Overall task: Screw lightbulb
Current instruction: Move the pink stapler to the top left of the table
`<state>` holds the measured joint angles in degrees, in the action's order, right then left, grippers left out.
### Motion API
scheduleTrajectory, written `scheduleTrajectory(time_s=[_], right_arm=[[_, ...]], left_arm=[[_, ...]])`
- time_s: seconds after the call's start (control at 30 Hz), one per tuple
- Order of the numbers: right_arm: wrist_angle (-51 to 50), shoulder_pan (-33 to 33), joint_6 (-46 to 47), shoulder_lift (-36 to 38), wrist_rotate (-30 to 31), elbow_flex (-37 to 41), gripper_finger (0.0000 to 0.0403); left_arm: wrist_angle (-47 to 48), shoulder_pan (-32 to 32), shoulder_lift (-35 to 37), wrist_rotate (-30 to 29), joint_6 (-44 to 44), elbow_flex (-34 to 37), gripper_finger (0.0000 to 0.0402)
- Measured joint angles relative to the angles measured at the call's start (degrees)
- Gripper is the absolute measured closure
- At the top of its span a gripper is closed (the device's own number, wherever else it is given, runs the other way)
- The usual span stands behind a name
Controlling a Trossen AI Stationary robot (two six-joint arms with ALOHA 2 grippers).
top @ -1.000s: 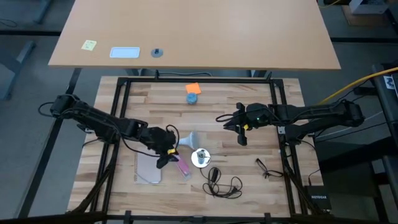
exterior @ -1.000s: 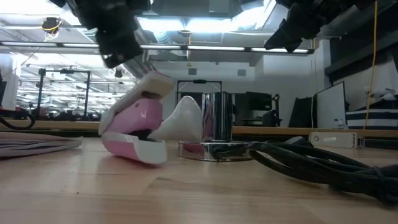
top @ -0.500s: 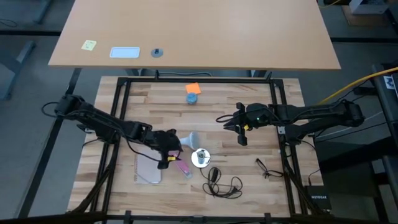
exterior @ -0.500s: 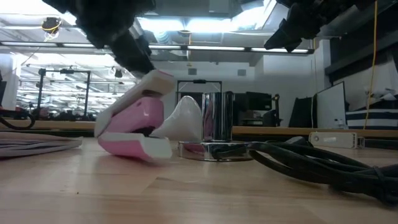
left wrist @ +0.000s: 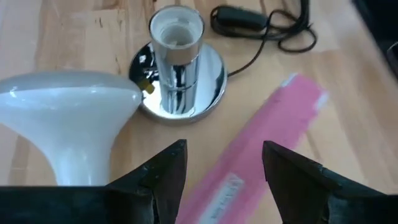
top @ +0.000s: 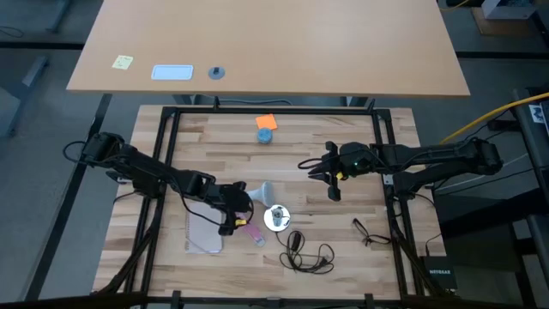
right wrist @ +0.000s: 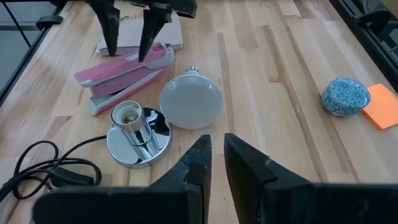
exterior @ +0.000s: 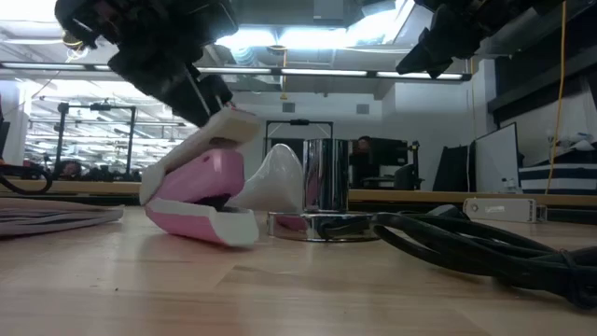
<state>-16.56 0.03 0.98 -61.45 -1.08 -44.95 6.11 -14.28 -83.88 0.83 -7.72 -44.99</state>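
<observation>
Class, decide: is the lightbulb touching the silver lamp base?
Touching. The right wrist view shows no bare wood between the lightbulb and the lamp base.
</observation>
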Motion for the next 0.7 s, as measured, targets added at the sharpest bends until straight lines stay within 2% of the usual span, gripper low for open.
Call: scheduleTrajectory(time_s=[0.23, 0.4, 0.5, 0.7], right_arm=[[0.0, 0.0, -0.01, 0.0, 0.0, 0.0, 0.0352], [0.0, -0.01, -0.01, 0.0, 0.0, 0.0, 0.0352], [0.0, 0.0, -0.01, 0.0, -0.01, 0.0, 0.0352], [0.01, 0.0, -0.01, 0.0, 0.0, 0.0, 0.0352]], left_arm=[[-5.62, 0.0, 0.02, 0.06, -8.17, 0.0, 0.0201], [-8.65, 0.0, 0.04, 0.1, -9.88, 0.0, 0.0201], [-7.77, -0.17, 0.04, 1.81, -7.91, 0.0, 0.0201], [-5.94, -1.97, 0.04, 3.04, 2.59, 0.0, 0.0201]])
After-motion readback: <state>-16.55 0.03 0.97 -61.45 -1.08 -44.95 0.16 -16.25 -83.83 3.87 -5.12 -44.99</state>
